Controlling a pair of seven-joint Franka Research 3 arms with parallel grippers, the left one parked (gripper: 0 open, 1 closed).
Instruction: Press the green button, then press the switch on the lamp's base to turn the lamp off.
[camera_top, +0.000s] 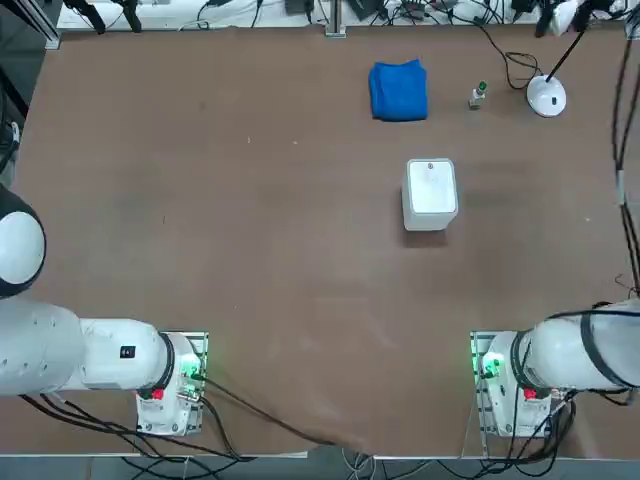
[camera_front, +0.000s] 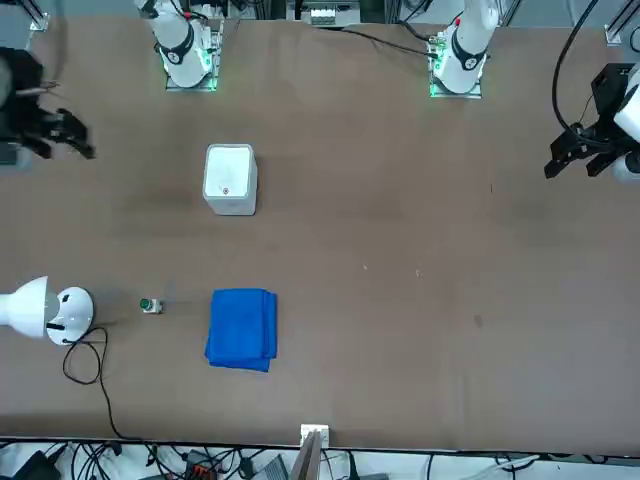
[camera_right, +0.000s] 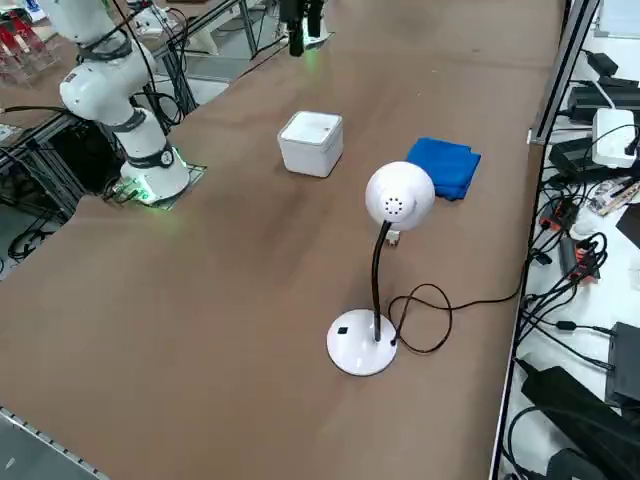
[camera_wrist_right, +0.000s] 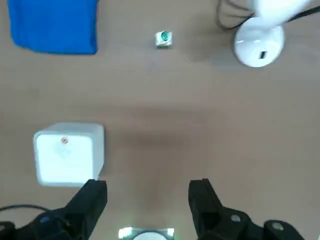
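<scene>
Hand (camera_wrist_right: 148, 200) open, high above table, green button (camera_wrist_right: 163, 38) untouched.

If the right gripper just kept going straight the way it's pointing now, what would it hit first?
Most likely bare brown table. The right gripper is open and points down at the tabletop beside the white rounded square box; nothing lies between its fingers. Its height above the table is unclear.
</scene>
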